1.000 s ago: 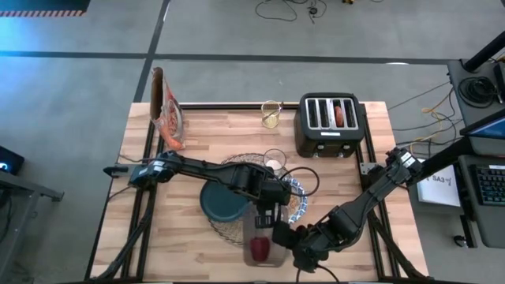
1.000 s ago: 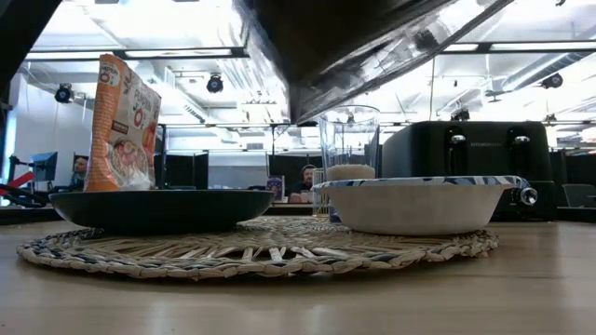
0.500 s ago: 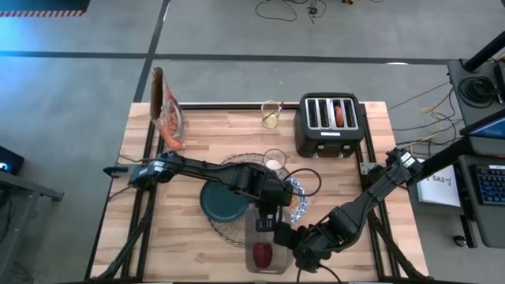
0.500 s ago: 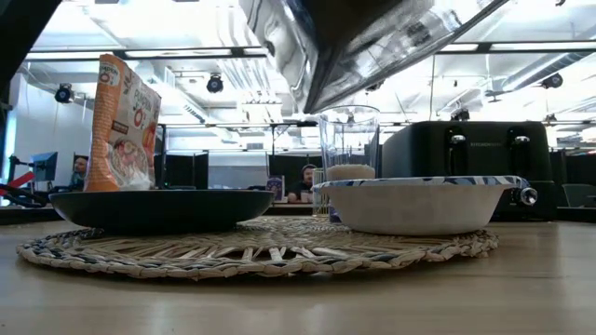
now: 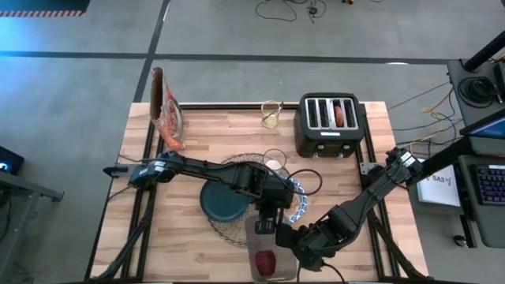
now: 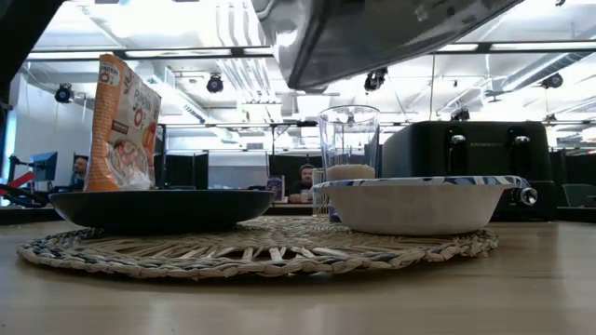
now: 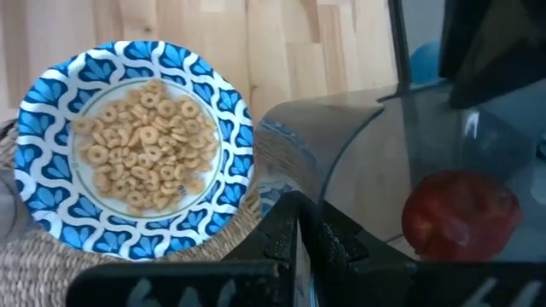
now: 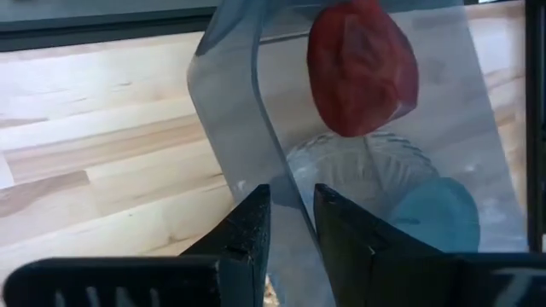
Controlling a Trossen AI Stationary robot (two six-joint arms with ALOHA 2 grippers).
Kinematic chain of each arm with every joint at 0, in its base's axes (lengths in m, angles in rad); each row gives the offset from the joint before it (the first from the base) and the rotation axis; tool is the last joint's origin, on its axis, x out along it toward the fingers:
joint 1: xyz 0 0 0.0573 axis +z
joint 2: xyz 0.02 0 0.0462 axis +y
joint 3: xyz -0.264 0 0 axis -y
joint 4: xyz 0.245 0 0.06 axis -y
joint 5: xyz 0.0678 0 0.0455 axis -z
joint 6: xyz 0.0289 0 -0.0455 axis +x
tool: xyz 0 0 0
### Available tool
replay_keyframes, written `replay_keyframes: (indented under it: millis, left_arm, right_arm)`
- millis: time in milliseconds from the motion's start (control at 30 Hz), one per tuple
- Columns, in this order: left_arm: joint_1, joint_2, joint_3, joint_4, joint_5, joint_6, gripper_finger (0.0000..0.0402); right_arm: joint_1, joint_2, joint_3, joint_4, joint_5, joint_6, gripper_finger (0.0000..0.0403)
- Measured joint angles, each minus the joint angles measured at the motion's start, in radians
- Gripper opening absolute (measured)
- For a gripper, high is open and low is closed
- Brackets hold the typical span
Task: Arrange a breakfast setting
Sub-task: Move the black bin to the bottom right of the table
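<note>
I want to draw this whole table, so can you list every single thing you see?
placemat: one, straw, table middle
plate: one, dark teal, on the placemat
bowl: one, blue-and-white, on the placemat, holding cereal
glass: one, clear, behind the bowl
toaster: one, black, back right
snack bag: one, orange, back left
small jar: one, clear with yellow inside, beside the toaster
clear bin: one, held above the table's front edge
red thing: one, inside the clear bin
table: one, light wood
left fingers: dark, pinching the clear bin
right fingers: dark, pinching the clear bin
</note>
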State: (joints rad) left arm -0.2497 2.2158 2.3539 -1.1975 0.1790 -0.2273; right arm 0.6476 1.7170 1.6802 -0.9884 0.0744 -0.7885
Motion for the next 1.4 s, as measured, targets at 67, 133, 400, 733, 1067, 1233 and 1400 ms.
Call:
replay_keyframes:
  millis: [67,133,400,733,1067,1233,1400]
  left_arm:
    - [0.0,0.0,0.0,0.0,0.009,0.0,0.0001]
    - [0.0,0.0,0.0,0.0,0.013,0.0,0.0001]
    - [0.0,0.0,0.0,0.002,0.022,0.002,0.0001]
    - [0.004,0.0,0.001,-0.005,0.065,0.001,0.0]
    - [0.01,-0.003,0.002,-0.052,0.102,-0.03,0.0]
    - [0.012,-0.003,0.002,-0.09,0.111,-0.082,0.0]
    - [0.02,-0.006,0.002,-0.102,0.175,-0.167,0.0]
  right_arm:
    - [0.0,0.002,0.0,0.003,-0.004,0.001,0.0073]
    - [0.0,0.003,0.0,-0.001,-0.004,0.0,0.0063]
    - [0.0,0.005,0.0,-0.002,-0.005,-0.009,0.003]
    - [0.001,0.005,0.0,0.011,0.002,0.01,0.0043]
    - [0.001,0.006,-0.001,0.048,0.023,0.195,0.0075]
    - [0.011,-0.002,-0.001,0.025,0.028,0.259,0.0089]
    - [0.019,-0.026,-0.001,0.011,0.021,0.436,0.0096]
